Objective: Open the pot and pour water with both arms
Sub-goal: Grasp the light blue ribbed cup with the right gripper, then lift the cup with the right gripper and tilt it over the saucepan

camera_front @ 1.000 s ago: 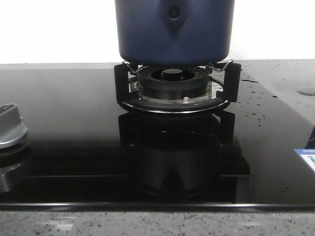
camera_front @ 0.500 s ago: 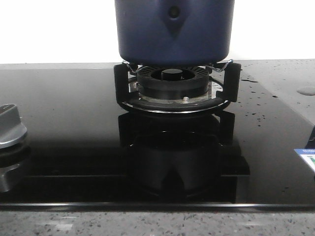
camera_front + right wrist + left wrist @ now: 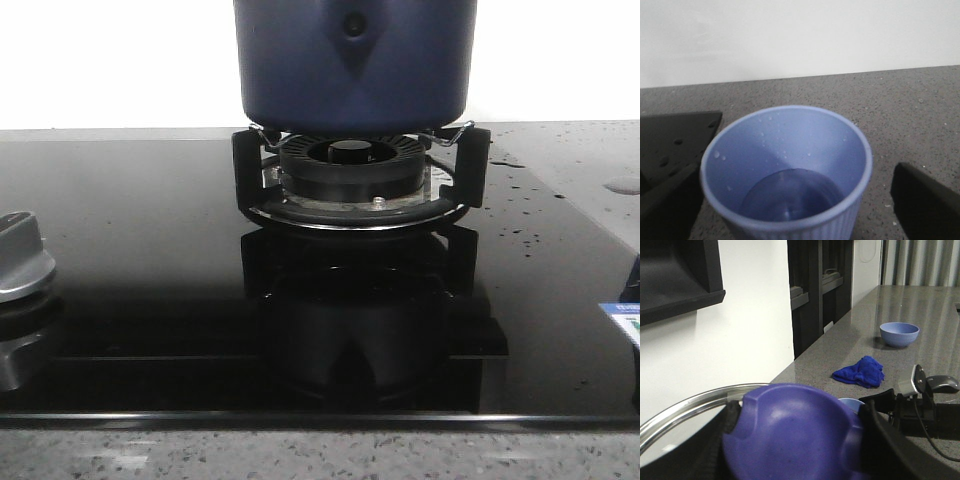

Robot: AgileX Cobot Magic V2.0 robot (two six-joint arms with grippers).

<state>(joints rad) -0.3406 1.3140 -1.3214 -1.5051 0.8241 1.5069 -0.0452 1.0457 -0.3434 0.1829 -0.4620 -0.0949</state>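
Observation:
The dark navy pot [image 3: 355,60] stands on the black burner [image 3: 350,165]; its top is cut off by the front view, and neither gripper is clearly in that view. In the left wrist view my left gripper [image 3: 797,427] is shut on the lid's purple knob [image 3: 790,440], a black finger [image 3: 885,440] on each side; the lid's steel rim [image 3: 685,407] curves beside it. My right gripper [image 3: 792,192] is open around a light-blue ribbed cup [image 3: 790,145] holding water [image 3: 790,197]. The cup stands on the grey counter, with a gap to one finger [image 3: 922,200].
A glossy black hob [image 3: 140,250] with a silver dial [image 3: 20,255] and water drops [image 3: 520,210] on its right side. On the grey counter lie a blue cloth [image 3: 860,372], a blue bowl [image 3: 899,334] and black gear with a cable [image 3: 925,405].
The pot and burner have not moved. A dark shape has edged in at the right edge of the front view.

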